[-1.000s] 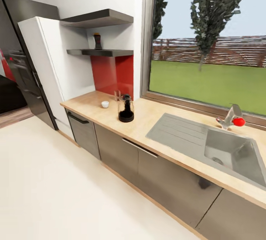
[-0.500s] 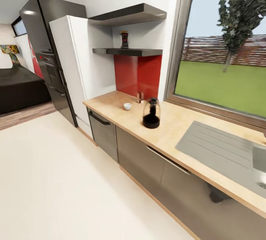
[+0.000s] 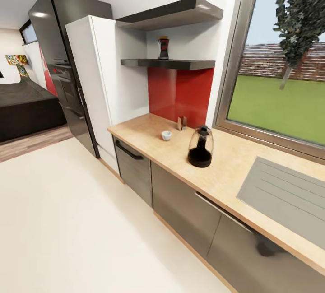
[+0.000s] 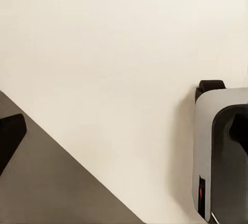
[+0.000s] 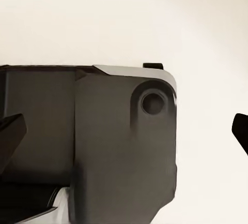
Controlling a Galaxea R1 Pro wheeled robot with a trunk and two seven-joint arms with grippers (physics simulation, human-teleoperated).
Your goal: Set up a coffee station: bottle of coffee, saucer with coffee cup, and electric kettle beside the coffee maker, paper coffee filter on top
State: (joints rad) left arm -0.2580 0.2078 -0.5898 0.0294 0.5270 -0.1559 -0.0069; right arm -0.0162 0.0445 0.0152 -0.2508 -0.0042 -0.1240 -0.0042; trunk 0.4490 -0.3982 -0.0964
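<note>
I'm driving toward the jar (image 3: 163,48) on the shelf (image 3: 168,63), at one o'clock; next, reach up. End effector state: both open and empty.

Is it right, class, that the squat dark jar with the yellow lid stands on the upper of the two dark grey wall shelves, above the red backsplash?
Not quite. The head view shows the squat dark jar with the yellow lid standing on the lower of the two dark grey wall shelves, not the upper one. It is above the red backsplash, as you said.
</note>
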